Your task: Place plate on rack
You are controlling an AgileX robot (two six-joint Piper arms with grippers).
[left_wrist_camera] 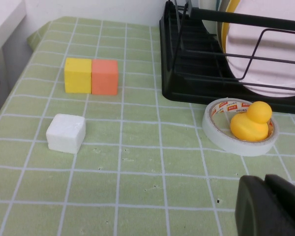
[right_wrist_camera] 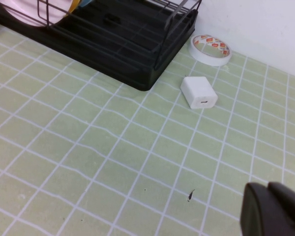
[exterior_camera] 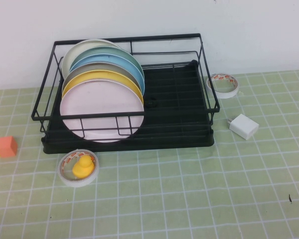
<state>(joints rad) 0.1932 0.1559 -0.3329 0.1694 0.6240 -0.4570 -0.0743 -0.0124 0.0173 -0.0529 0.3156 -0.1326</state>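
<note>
Green gridded matting covers your table, with a white wall behind. On it sits the rack (exterior_camera: 179, 107), a black wire frame on a slotted tray, and the pale pink plate (exterior_camera: 100, 110) already stands upright at the front of its stack, against the yellow plate (exterior_camera: 107, 77), so judge the placing done. Smaller items lie around: a tape roll (exterior_camera: 78, 169) holding a yellow duck (exterior_camera: 83, 167), a white charger (exterior_camera: 243, 125), orange and yellow blocks (exterior_camera: 2, 147). Your left gripper (left_wrist_camera: 268, 206) hangs low near the duck, your right gripper (right_wrist_camera: 274, 209) over bare mat; both carry nothing, and both are shut. Next, simply park both arms.
</note>
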